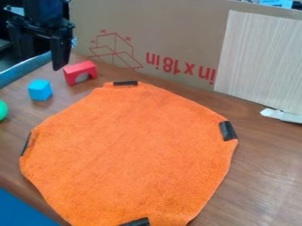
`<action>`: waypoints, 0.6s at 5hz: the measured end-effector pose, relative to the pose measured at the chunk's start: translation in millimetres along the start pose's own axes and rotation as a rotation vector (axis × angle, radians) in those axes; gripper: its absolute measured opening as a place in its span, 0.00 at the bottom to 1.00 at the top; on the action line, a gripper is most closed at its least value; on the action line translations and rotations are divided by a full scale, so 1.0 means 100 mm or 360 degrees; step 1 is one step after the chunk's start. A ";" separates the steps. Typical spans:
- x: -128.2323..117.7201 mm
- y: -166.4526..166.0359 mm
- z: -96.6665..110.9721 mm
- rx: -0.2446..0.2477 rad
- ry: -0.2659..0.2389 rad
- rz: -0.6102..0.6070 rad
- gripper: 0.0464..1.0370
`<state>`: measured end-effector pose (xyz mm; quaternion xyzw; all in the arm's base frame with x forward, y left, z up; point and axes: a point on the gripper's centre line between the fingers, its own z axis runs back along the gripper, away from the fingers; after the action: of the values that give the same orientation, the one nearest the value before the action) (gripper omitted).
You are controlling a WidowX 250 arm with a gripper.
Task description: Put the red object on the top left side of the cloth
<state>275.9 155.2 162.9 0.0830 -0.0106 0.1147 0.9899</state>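
Red arch block (79, 68), near fuzzy orange cloth (130, 150), wood-grained table (265, 163), black gripper (42, 61) released, fingers apart

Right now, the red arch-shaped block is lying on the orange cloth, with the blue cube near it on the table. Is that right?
Not quite: the camera view shows the red arch-shaped block off the orange cloth, on the table. The blue cube is indeed near it on the table.
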 end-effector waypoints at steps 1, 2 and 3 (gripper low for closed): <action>0.10 0.01 -0.02 -0.0046 -0.0119 -0.0115 0.96; 0.15 0.01 -0.10 -0.0042 -0.0195 -0.0188 0.96; 0.20 0.09 -0.15 -0.0061 -0.0213 -0.0207 0.96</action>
<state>293.6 171.0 150.3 0.0720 -0.0735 0.0443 0.9937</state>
